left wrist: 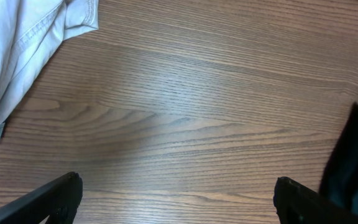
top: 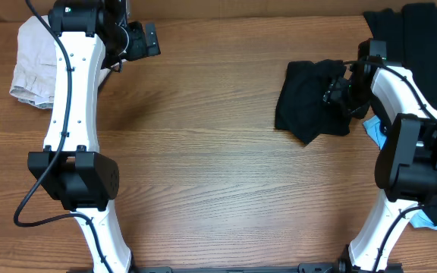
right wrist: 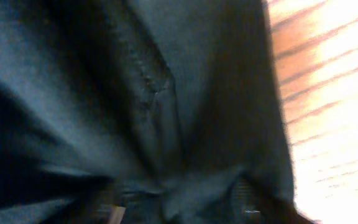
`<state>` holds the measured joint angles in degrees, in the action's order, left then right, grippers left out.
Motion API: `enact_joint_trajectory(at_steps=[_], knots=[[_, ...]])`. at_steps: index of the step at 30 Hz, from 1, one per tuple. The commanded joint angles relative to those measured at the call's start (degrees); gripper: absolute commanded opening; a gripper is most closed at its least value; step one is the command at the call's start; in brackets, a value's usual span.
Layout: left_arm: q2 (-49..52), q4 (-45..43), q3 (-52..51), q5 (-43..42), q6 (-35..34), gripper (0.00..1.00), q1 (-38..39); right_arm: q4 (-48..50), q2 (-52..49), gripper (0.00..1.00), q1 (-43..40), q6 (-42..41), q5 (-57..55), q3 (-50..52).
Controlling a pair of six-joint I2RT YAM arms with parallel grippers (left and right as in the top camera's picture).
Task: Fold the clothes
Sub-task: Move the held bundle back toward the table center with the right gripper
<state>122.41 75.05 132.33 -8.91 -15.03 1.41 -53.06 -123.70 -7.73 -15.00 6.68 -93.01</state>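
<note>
Two risks stand out. The right gripper (top: 334, 89) sits low on the crumpled black garment (top: 309, 106) at the right of centre in the overhead view. Its wrist camera is filled with blurred dark cloth, so I cannot tell whether its jaws are spread or pinching fabric. If they close on a bunched ridge instead of one clean edge, several layers would probably lift together and the piece would stay a heap instead of opening flat. A pull toward the right edge of the frame could also drag it against the black stack (top: 412, 45) at upper right or the light-blue garment (top: 374, 130) just beside the arm, mixing pieces that look alike. The left gripper (top: 144, 39), at upper left near the beige garment (top: 33, 64), hangs with its jaws spread wide and holds nothing. With nothing pinning it, the limp cloth may slide across the smooth table (top: 203, 152).
</note>
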Motion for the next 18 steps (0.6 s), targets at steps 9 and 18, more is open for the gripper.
enact_joint_trajectory(at_steps=[9,18], knots=[[0.2,-0.2,0.9,1.9,0.9,1.0,0.2,-3.2,-3.5,0.04,5.3,0.5,13.9,-1.1],[0.2,-0.2,0.9,1.9,0.9,1.0,0.2,2.0,-3.5,0.04,27.4,-8.0,17.7,-1.6]])
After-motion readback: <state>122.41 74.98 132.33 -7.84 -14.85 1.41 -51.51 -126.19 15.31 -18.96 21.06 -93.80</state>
